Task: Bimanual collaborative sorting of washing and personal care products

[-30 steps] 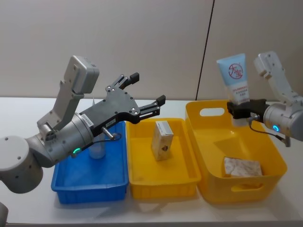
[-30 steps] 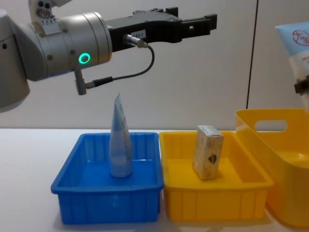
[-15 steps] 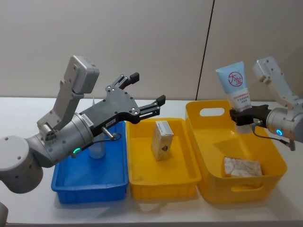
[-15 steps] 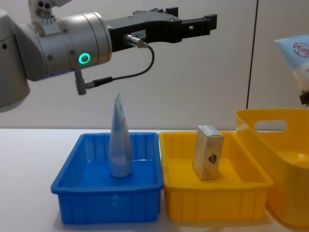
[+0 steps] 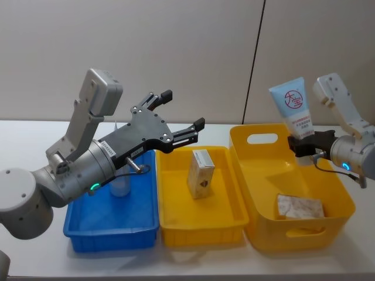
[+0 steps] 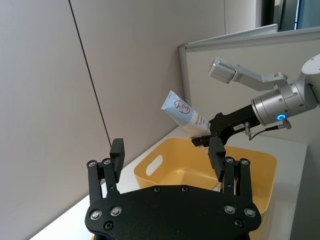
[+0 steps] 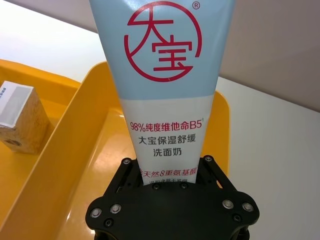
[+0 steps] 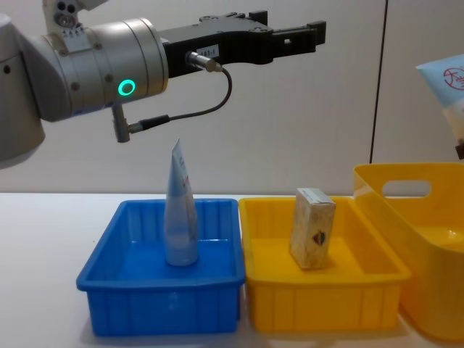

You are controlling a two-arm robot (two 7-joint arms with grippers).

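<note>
Clamping a pale-blue and white plastic squeeze tube with red print (image 5: pixel 296 114) near its cap end, the right gripper (image 5: pixel 304 143) holds it crimp-up over the large yellow handled basket (image 5: pixel 262 225); the right wrist view shows the print. The left gripper (image 5: pixel 183 115) hangs spread above the yellow plastic tray (image 5: pixel 202 229).

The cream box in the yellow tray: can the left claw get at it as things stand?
Probably yes. The left claw hangs open above the yellow tray, and nothing covers the cream box, which stands alone there.
</note>
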